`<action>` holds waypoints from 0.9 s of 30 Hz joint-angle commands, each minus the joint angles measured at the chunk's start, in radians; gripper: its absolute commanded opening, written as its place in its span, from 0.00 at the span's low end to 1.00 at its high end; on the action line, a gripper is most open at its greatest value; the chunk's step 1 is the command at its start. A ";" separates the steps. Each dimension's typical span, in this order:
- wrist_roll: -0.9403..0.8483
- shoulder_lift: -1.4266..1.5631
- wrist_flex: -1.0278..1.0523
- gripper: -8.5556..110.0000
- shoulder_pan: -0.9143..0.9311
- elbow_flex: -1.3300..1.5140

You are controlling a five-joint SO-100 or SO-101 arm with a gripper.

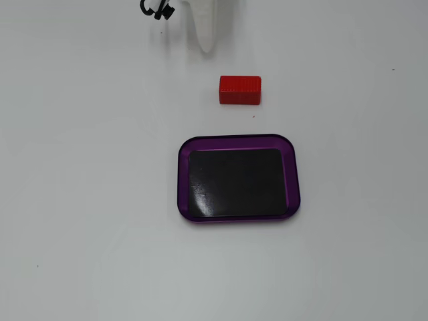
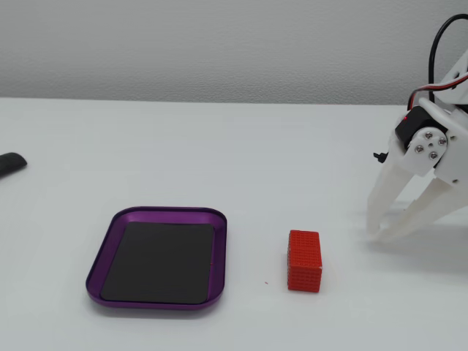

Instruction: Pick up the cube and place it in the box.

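The cube [image 1: 239, 89] is a small red block lying on the white table just above the box in a fixed view; in the other fixed view it [image 2: 304, 260] stands to the right of the box. The box [image 1: 184, 180] is a shallow purple-rimmed tray with a black bottom, and it is empty in both fixed views [image 2: 99, 272]. My white gripper [image 2: 380, 235] rests with its tips near the table, to the right of the cube and apart from it. Its fingertips [image 2: 375, 230] are together and hold nothing. In a fixed view the gripper [image 1: 207, 48] comes in from the top edge.
A dark object [image 2: 11, 164] lies at the left edge of the table. A black cable [image 1: 155, 9] shows at the top beside the arm. A grey wall stands behind the table.
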 commanded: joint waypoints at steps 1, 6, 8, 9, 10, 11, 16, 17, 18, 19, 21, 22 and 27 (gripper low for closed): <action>0.084 0.077 -0.014 0.07 0.000 0.006; 0.083 0.077 -0.014 0.07 0.000 0.006; 0.083 0.077 -0.014 0.07 0.000 0.006; 0.083 0.077 -0.014 0.07 0.000 0.006; 0.083 0.077 -0.014 0.07 0.000 0.006; 0.083 0.075 -0.014 0.07 0.000 0.006; 0.080 -0.031 -0.083 0.07 0.000 -0.014; 0.078 -0.084 -0.120 0.07 -0.002 -0.025; 0.078 -0.146 -0.156 0.07 -0.006 -0.040; 0.080 -0.218 -0.190 0.07 -0.009 -0.071; 0.081 -0.380 -0.241 0.07 -0.011 -0.164; 0.089 -0.468 -0.249 0.07 -0.014 -0.232; 0.092 -0.893 -0.238 0.07 -0.041 -0.595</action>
